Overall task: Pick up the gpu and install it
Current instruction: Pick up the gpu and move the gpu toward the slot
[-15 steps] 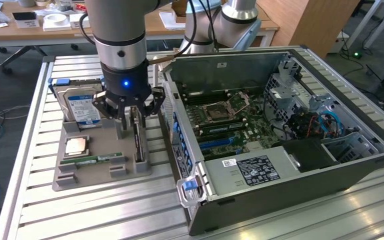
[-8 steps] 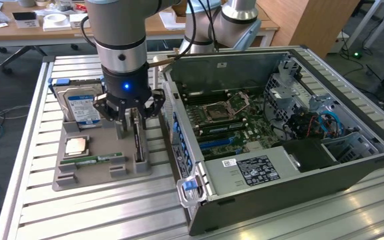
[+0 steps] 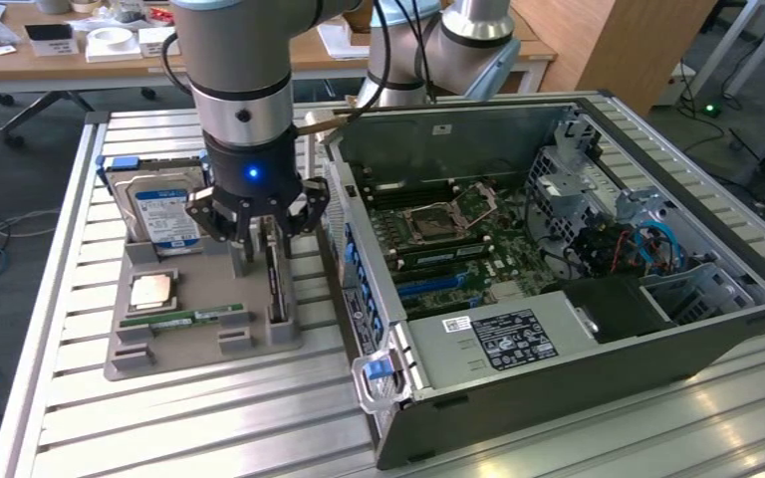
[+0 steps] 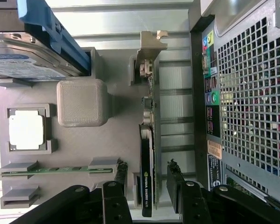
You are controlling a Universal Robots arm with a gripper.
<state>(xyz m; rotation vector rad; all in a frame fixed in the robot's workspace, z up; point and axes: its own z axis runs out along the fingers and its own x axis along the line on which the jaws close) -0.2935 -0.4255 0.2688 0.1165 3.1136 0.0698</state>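
In the exterior view, the arm is reaching down over the grey holder tray (image 3: 196,357) that is sitting on the slatted table (image 3: 156,428), just beside the open computer case (image 3: 556,368). The gripper (image 3: 266,244) is hanging low over the tray's edge nearest the case, with its jaws spread wide and nothing gripped. The gpu (image 3: 275,294) is standing on its long edge in a slot of the tray, directly under the gripper, its upper end reaching up between the fingers. On the tray's far side from the case, the hard drive (image 3: 163,214) with the blue label is standing upright, and the processor chip (image 3: 154,291) is lying flat and the green memory stick (image 3: 196,319) is standing on its long edge. In the wrist view, the gpu (image 4: 148,154) is showing edge-on, with its silver bracket (image 4: 148,49) at the end away from the gripper (image 4: 146,164). The two black fingers (image 4: 117,184) are straddling the card, one on each side, with a visible gap on both sides, so neither pad is touching it. The case's perforated rear panel (image 4: 242,93) is running alongside the card, close by but apart from it.
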